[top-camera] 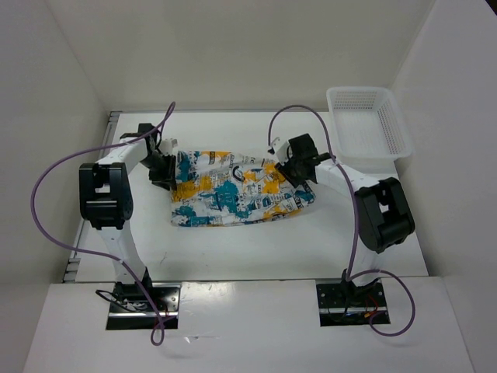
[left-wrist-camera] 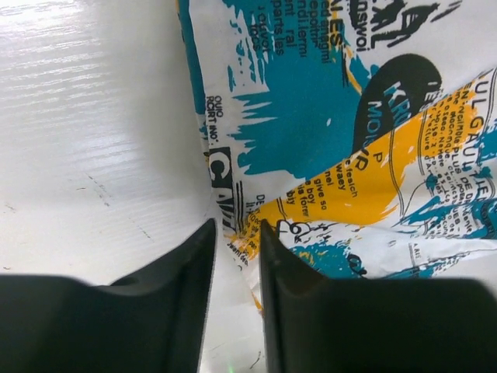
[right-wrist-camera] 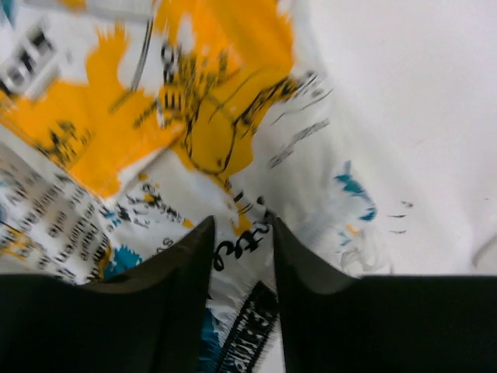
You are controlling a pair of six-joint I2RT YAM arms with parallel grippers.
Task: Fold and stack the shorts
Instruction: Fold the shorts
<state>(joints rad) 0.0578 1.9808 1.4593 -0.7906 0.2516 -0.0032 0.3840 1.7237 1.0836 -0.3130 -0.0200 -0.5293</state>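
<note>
White bench (top-camera: 233, 249) with the shorts (top-camera: 237, 190) lying across its middle, nearer the far edge – left gripper (left-wrist-camera: 237, 227) and right gripper (right-wrist-camera: 242, 221) each look partly open at one end of the cloth – and a shallow pinch may slip if the arms lift unevenly.

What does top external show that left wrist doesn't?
Only top external: the whole shorts in outline, the left arm and right arm with one at each end of the fabric, and the white mesh basket at the far right with nothing in it.
Only left wrist: close detail. The left jaws are partly open with the fabric's edge between them, and there is black lettering over teal and orange patches.
Both: the shorts on the white table, with the left jaws at their edge.
</note>
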